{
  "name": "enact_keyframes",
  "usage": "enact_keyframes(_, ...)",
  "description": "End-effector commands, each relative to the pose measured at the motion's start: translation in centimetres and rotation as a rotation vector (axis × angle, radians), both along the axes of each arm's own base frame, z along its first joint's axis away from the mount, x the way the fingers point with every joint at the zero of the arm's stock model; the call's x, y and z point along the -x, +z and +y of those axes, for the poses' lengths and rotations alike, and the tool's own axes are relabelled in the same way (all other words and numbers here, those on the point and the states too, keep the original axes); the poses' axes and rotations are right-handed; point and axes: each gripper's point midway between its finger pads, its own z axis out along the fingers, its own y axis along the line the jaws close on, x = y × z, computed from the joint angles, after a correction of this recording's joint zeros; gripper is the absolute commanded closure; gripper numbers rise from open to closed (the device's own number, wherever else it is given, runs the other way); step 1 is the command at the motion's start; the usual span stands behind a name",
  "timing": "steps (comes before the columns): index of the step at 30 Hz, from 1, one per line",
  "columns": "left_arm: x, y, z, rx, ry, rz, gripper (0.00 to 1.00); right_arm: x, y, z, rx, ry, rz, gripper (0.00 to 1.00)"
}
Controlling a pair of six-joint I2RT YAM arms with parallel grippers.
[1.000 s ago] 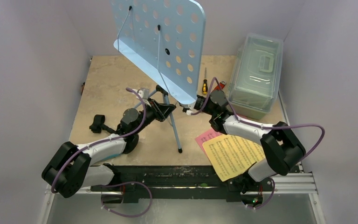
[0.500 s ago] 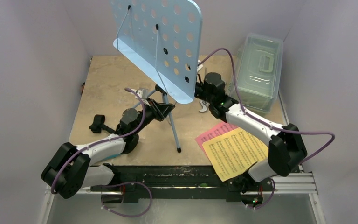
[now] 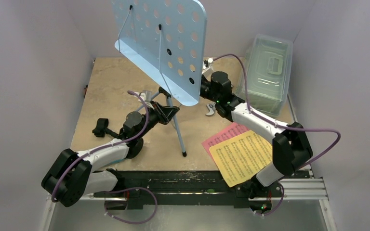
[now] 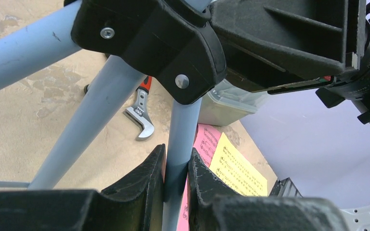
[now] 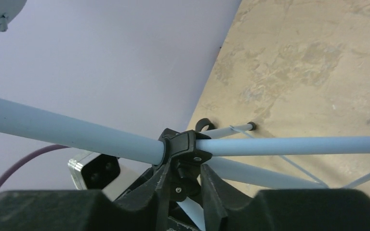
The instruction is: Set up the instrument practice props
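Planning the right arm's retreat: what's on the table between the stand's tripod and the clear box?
A red-handled wrench, clearest in the left wrist view; mostly hidden from the top.

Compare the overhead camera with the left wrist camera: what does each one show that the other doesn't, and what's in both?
Only the overhead view shows the perforated blue desk of the music stand. Only the left wrist view shows how the left end effector is closed on one blue stand leg just below the black hub. Both show the pink page, the yellow page and the wrench.
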Motion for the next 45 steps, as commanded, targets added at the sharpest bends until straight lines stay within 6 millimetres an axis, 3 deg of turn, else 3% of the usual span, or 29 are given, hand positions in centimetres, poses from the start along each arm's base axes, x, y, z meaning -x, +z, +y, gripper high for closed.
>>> enact_keyframes(1,1.1,-7.9,1.4,-0.109,0.05,0.288,1.0,1.5,6.4,1.5,-0.152,0.05,-0.062,0.62)
enact_keyframes(9,1.2,-8.0,1.6,-0.124,0.052,0.284,1.0,1.3,7.0,-1.3,0.087,-0.023,-0.335,0.3)
enact_keyframes(15,1.2,-8.0,1.7,-0.141,0.05,0.28,1.0,1.1,6.8,-3.7,0.245,-0.082,-0.501,0.2)
enact_keyframes(20,1.3,-8.1,1.7,-0.157,0.046,0.281,1.0,0.7,6.2,-5.3,0.36,-0.117,-0.629,0.19)
enact_keyframes(24,1.2,-8.2,1.8,-0.165,0.047,0.282,1.0,1.5,6.0,-6.2,0.466,-0.104,-0.984,0.18)
enact_keyframes(27,1.2,-8.3,1.8,-0.165,0.047,0.279,1.0,1.9,5.9,-7.0,0.531,-0.139,-1.231,0.12)
enact_keyframes(33,1.0,-8.3,1.7,-0.167,0.047,0.277,1.0,3.1,4.6,-6.2,0.636,-0.097,-1.671,0.17)
enact_keyframes(36,1.0,-8.4,1.7,-0.173,0.051,0.286,1.0,3.8,5.3,-5.6,0.627,-0.134,-1.867,0.21)
enact_keyframes(40,1.0,-8.4,1.6,-0.171,0.045,0.284,1.0,3.6,5.1,-3.9,0.705,-0.069,-2.018,0.26)
enact_keyframes(45,1.0,-8.5,1.7,-0.171,0.051,0.285,1.0,2.8,4.2,-3.0,0.808,-0.021,-2.08,0.28)
